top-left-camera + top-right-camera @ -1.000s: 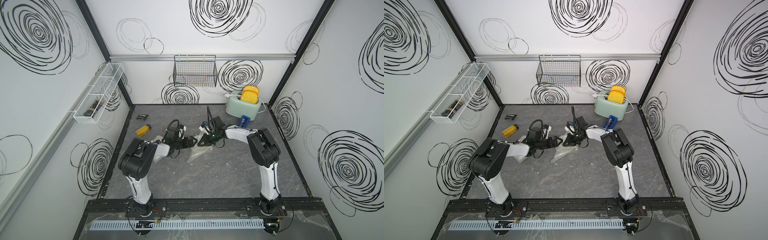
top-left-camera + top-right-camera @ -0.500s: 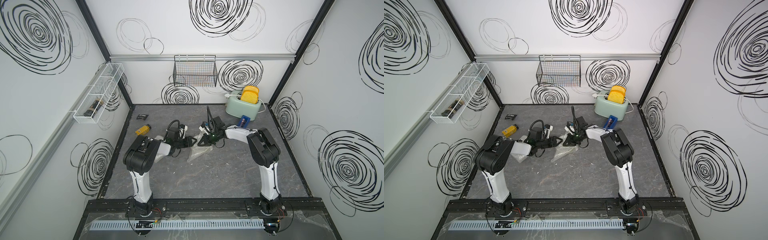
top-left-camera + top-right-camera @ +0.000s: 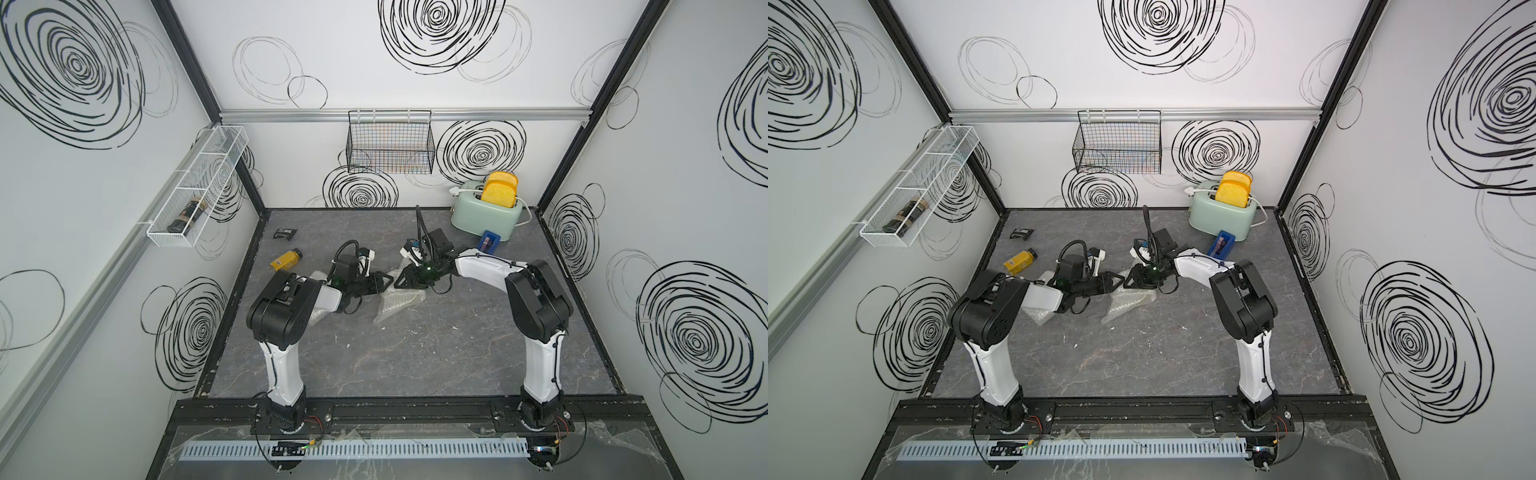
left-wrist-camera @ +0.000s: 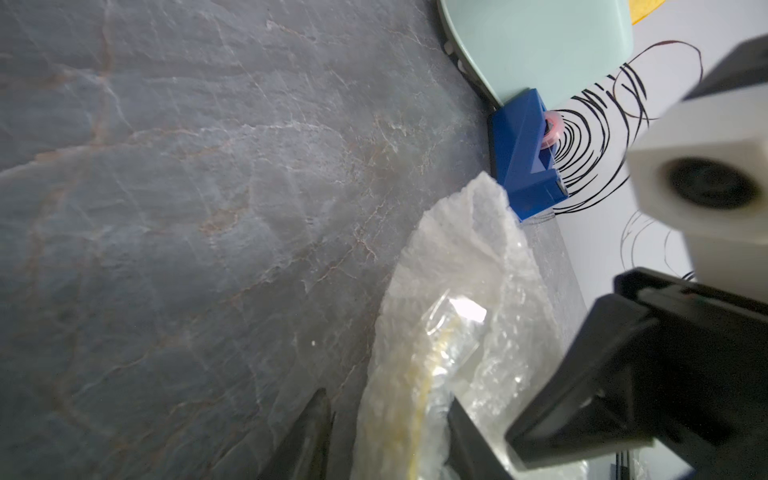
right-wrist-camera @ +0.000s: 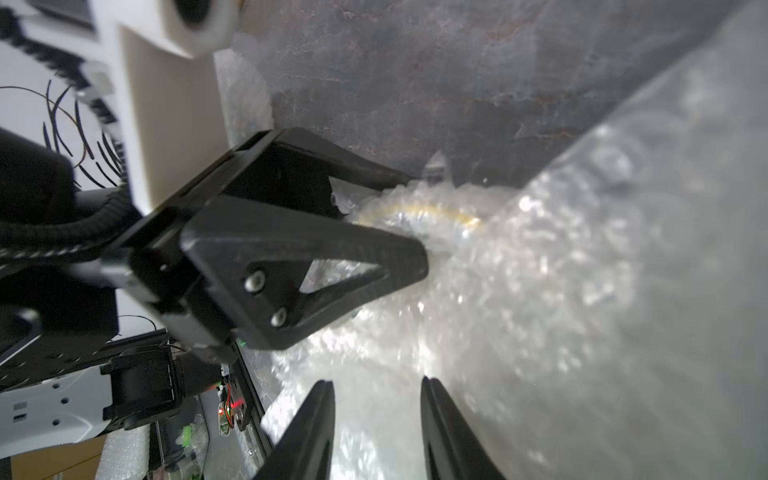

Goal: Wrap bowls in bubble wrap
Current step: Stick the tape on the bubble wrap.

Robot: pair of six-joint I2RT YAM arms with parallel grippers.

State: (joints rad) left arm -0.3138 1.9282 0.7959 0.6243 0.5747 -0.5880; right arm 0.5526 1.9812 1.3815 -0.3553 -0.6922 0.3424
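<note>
A crumpled bundle of bubble wrap [image 3: 397, 301] [image 3: 1129, 301] lies mid-table where both arms meet. In the left wrist view the wrap [image 4: 449, 299] runs between my left gripper's [image 4: 384, 399] fingers, and a yellow streak of a bowl [image 4: 428, 374] shows through it. The right wrist view shows the left gripper [image 5: 417, 220] shut on that wrapped yellow edge. My right gripper [image 5: 376, 382] faces it, its jaws apart over the wrap [image 5: 519, 291] and holding nothing. A second sheet [image 3: 318, 316] lies under the left arm. The other bowl is hidden.
A mint toaster [image 3: 486, 214] with yellow toast and a blue tape dispenser [image 3: 489, 242] stand at the back right. At the back left lie a yellow bottle [image 3: 286, 259] and a black packet [image 3: 285, 234]. A wire basket [image 3: 390, 145] and a white rack [image 3: 195, 187] hang on the walls.
The left gripper has closed on the wrapped bundle and its arm has shifted slightly. The right gripper, shut a second ago, has opened its jaws.
</note>
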